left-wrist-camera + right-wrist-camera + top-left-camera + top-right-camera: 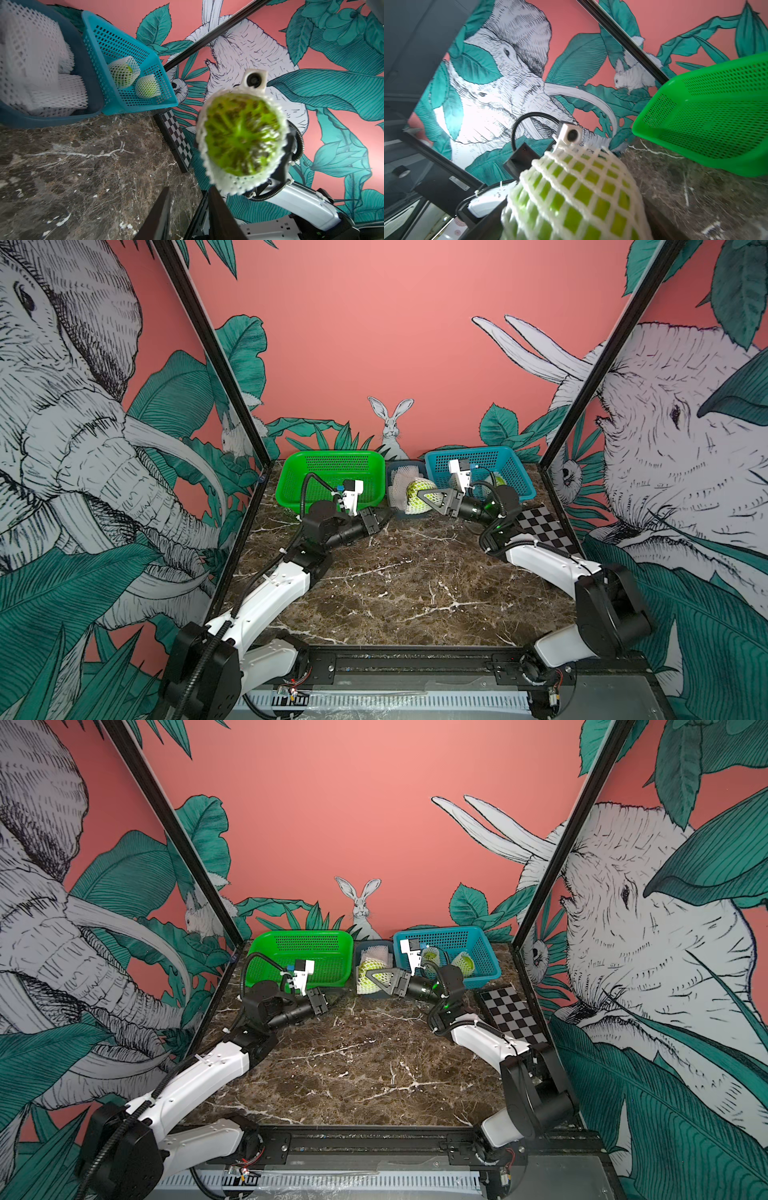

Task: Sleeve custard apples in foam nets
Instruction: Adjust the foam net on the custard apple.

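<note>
Netted custard apple (571, 197) clamped in right hand (422, 499); left hand (188, 195) empty.

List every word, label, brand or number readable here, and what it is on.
No readable text anywhere.
Silver plate on the dark frame: blurred, unreadable.
Dark marks on the white camera mount: too small to read.
Checkerboard: pattern only, no writing.
</note>
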You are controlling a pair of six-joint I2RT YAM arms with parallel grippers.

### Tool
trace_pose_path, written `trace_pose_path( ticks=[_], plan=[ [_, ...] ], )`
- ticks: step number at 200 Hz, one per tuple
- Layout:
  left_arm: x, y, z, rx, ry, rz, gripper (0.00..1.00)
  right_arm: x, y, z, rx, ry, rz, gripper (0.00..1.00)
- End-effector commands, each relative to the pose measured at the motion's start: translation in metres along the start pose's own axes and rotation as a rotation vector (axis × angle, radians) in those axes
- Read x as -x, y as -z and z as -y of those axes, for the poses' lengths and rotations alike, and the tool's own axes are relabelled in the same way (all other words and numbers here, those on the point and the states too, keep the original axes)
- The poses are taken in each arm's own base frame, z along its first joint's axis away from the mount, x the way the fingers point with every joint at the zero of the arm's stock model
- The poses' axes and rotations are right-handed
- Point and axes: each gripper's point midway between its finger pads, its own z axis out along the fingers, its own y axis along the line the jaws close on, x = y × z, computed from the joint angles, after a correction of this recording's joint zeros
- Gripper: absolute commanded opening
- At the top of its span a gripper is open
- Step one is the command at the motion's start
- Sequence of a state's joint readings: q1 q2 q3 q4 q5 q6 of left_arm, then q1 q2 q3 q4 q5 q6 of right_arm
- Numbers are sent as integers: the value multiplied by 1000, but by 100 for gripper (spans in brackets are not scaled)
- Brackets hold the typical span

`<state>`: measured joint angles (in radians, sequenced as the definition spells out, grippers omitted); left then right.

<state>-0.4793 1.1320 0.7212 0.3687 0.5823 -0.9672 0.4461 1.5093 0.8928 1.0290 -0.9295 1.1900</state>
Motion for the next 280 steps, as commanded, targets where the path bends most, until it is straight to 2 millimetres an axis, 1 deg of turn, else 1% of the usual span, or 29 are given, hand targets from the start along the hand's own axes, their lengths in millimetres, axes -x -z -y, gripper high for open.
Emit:
trace_pose_path(
  ticks=[1,37,83,99,108,110,127,139,154,167,176,179,194,204,215,237,258,280],
  plan=[
    [-13,3,-28,83,20,-21,34,14,3,-41,147,55,34,87],
    [-4,4,-16,64,-5,-2,34,9,4,-38,132,58,19,87],
    [10,9,0,51,-42,31,33,-6,7,-12,-1,67,-38,87],
    [14,8,10,29,-57,30,33,-16,10,-3,-59,95,-69,87],
    [16,8,13,25,-62,30,33,-23,14,7,-116,114,-96,87],
    [17,8,13,26,-62,29,33,-25,15,12,-137,107,-106,87],
    [18,7,14,26,-66,23,33,-42,24,28,-244,140,-173,87],
    [16,5,9,36,-54,17,33,-54,32,41,-331,164,-231,87],
    [10,3,0,53,-34,-1,33,-67,41,53,-423,207,-295,87],
    [7,-1,-4,32,-8,-10,34,-79,45,56,-460,251,-349,87],
    [8,-5,-5,5,15,5,37,-85,46,58,-472,271,-373,87],
    [4,-6,0,-26,21,-17,38,-86,46,58,-472,279,-377,87],
    [3,-11,8,-81,38,-46,40,-92,48,62,-483,309,-393,87],
    [0,-14,12,-99,42,-81,40,-96,48,60,-477,335,-404,87],
    [-3,-16,16,-117,49,-115,41,-96,47,59,-476,376,-401,87],
    [-7,-16,17,-114,46,-150,47,-98,45,58,-476,421,-408,87],
    [-16,-17,17,-89,28,-195,48,-99,43,58,-481,442,-420,87],
    [-27,-23,16,-84,41,-244,48,-103,38,57,-479,467,-443,87]
  ],
)
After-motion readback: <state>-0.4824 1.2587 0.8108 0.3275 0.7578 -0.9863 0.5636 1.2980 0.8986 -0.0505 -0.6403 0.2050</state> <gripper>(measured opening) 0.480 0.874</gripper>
